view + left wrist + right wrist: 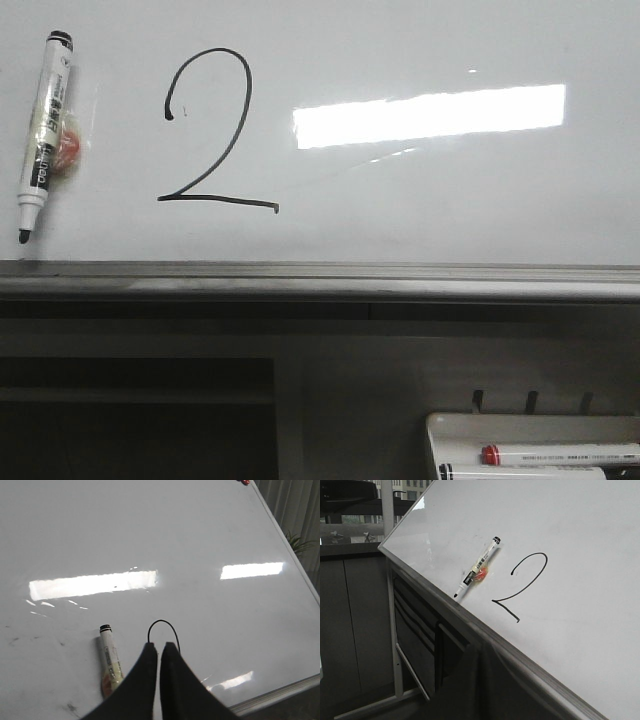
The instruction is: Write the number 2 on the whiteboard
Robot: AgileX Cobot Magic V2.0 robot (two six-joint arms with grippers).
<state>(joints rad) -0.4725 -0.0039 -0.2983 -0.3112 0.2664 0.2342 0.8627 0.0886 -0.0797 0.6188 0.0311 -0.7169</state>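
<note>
1. Number 2 fully drawn on whiteboard, at about 10 o'clock in the front view.
2. Uncapped black marker lies at 9 o'clock of the digit, tip down, near the grey rail.
3. Left gripper fingers pressed together, empty, hiding the digit's lower half.
4. Right gripper dark and blurred; looks closed, holding nothing.
5. Marker tray cut off at 5 o'clock.

marker left of number 2, whiteboard bare rightward
</note>
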